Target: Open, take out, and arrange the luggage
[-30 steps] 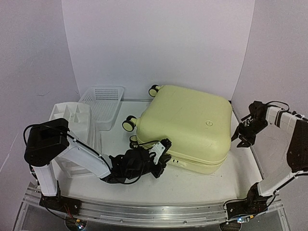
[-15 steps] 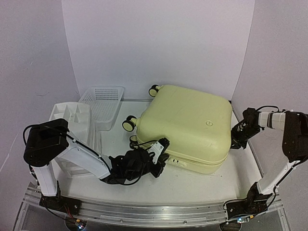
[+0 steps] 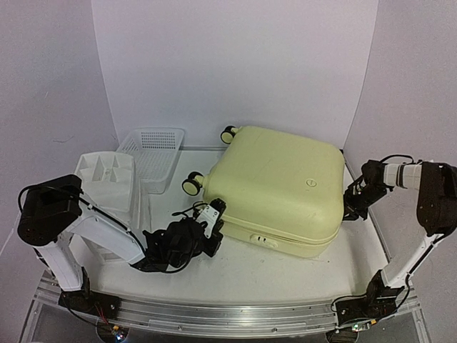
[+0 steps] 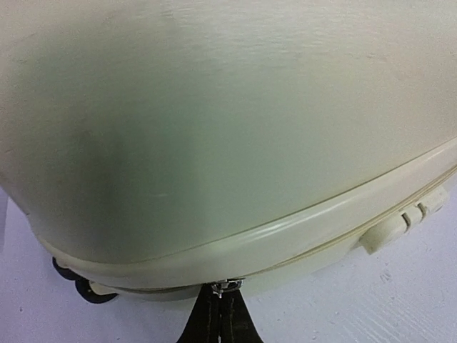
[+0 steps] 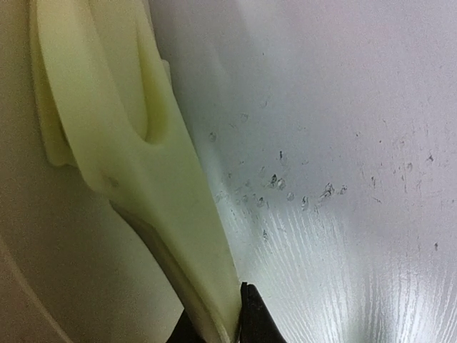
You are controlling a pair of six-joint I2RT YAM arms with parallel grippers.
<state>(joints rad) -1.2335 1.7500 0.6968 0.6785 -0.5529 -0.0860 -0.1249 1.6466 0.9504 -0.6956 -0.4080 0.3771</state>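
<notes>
The luggage (image 3: 278, 186) is a pale-yellow hard-shell suitcase lying flat on the table, its black wheels (image 3: 191, 184) facing left. My left gripper (image 3: 208, 216) is at the case's front-left corner. In the left wrist view its dark fingers (image 4: 207, 321) are shut on the small metal zipper pull (image 4: 223, 286) at the seam. My right gripper (image 3: 351, 207) is at the case's right side. In the right wrist view, the right gripper (image 5: 230, 325) pinches the pale-yellow side handle (image 5: 143, 164) between its fingertips.
A white mesh basket (image 3: 153, 153) and a white plastic drawer unit (image 3: 107, 175) stand at the left, close to my left arm. White walls close in the back and both sides. A pale-yellow lock block (image 4: 400, 225) sits on the front seam, right of the zipper pull.
My left gripper has slid leftward along the front seam towards the corner by the wheels. My right gripper has moved in against the case's right side and closed on the handle.
</notes>
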